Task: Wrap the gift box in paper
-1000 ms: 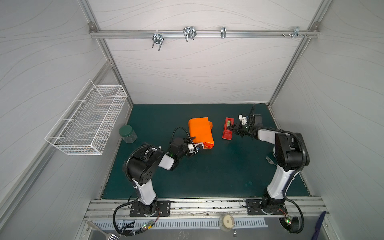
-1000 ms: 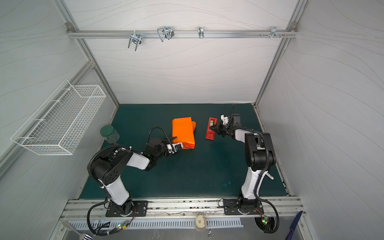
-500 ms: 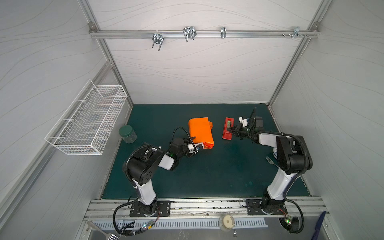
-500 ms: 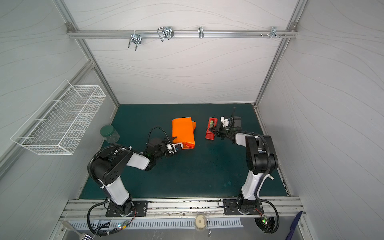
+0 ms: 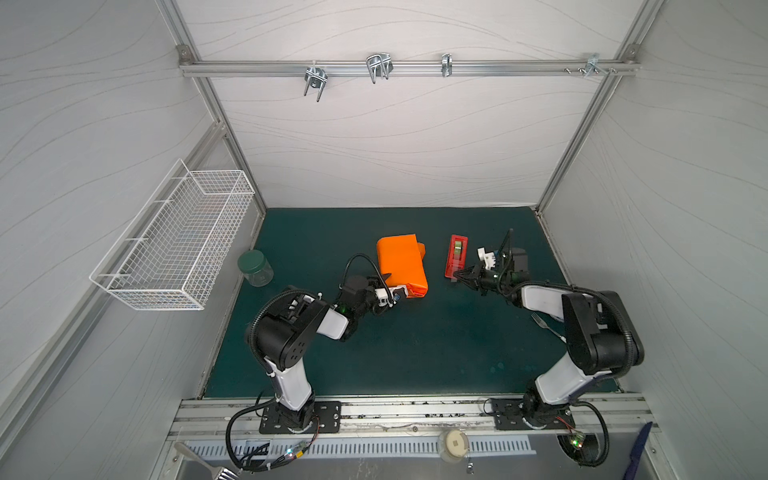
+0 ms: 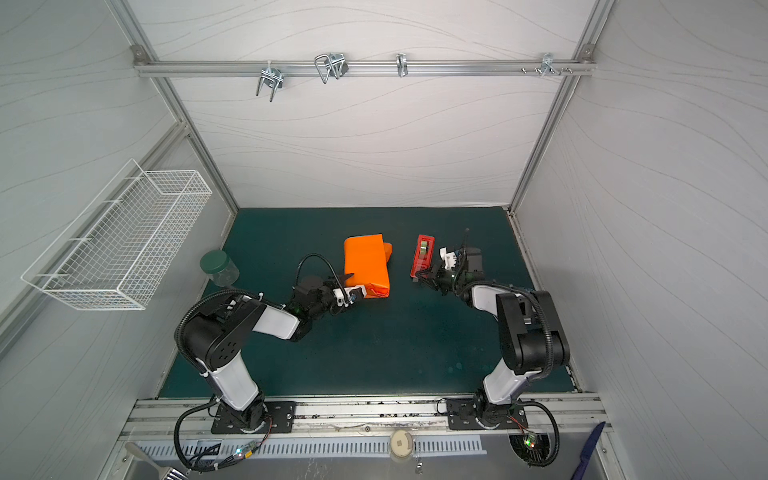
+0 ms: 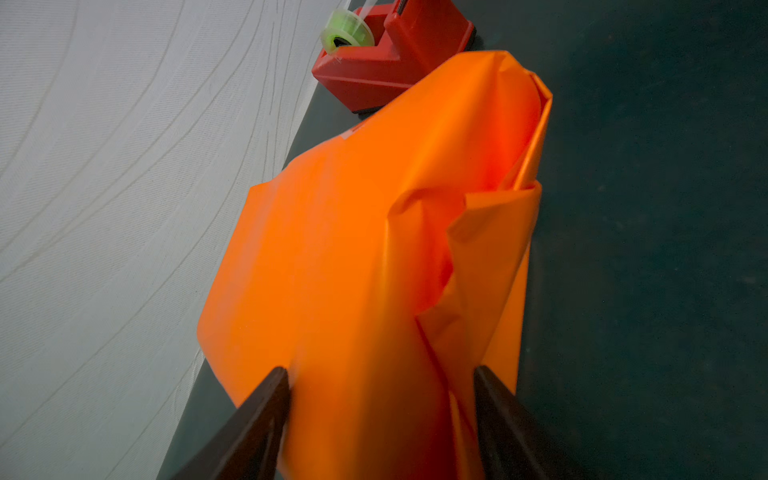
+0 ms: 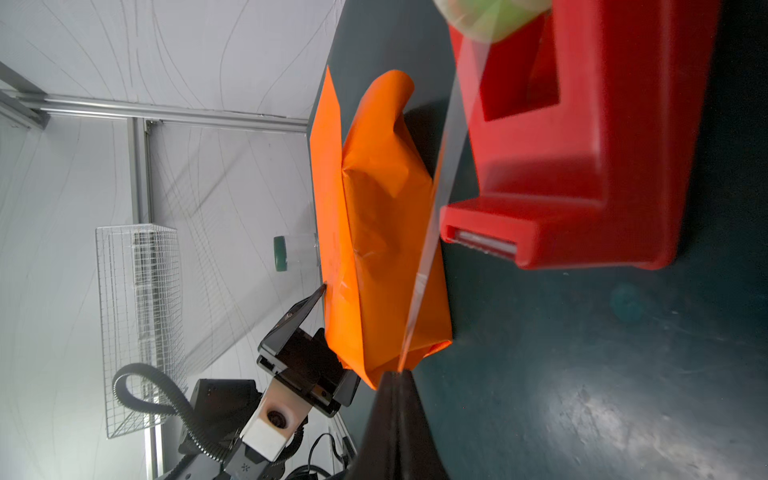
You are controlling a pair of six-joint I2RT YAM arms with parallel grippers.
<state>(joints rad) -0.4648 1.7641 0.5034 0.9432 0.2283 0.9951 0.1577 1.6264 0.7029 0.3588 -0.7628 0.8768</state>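
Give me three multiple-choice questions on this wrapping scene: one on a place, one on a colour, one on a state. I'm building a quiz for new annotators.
1. Relative to the paper, the red tape dispenser stands:
A) on top of it
B) on the mat, to its right in both top views
C) to its left

2. The jar lid is:
A) green
B) red
C) white

3. The right gripper is:
A) open, empty
B) shut on a clear tape strip
C) shut on the paper

Answers:
1. B, it sits apart on the mat, right of the parcel.
2. A, both top views show a dark green cap.
3. B, the right wrist view shows the strip running from the dispenser into the closed tips.
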